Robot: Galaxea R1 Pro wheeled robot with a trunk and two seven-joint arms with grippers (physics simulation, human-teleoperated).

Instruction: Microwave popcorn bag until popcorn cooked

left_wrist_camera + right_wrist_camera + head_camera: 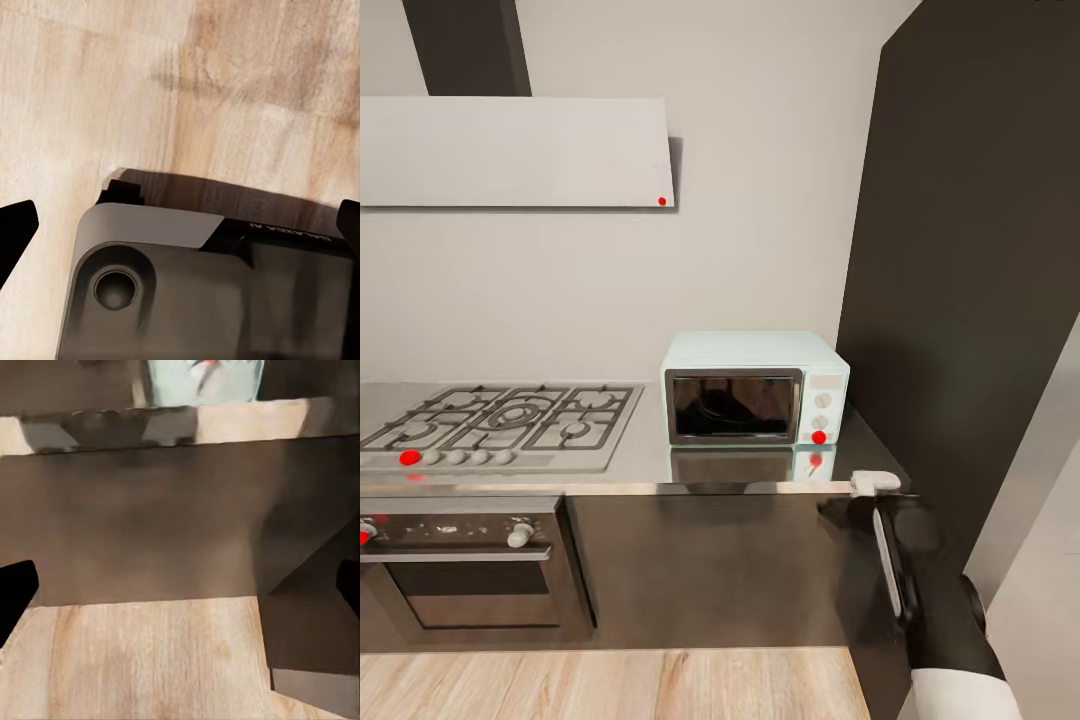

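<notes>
Two hands, both spread wide and pinching nothing: left hand [180, 225] pointing down at the wooden floor [90, 90] over a grey part of the robot's own base [187, 292], right hand [180, 585] facing the dark cabinet front [150, 525] below the tabletop [645, 455].

Cannot place the popcorn bag from here, and so cannot judge the reach to it. Can place the microwave [755, 388]: on the tabletop toward its right end, door shut, near the tall dark cabinet [970, 300] and well apart from the gas hob [500, 425].

Likely troubles, as a judgement only:
- Catching the tabletop's front edge when raising the right arm [930, 590], sitting low and close against that edge.
- Scraping the tall dark cabinet, just beside the same arm, on any swing outward.
- Shoving the small microwave backward or skewing it while working the shut door, for want of a second hand to steady it.
- Searching in the wrong direction for the bag and turning the base into the oven [460, 570] or the cabinets.
- Crushing a soft paper sack by squeezing too hard once found.
</notes>
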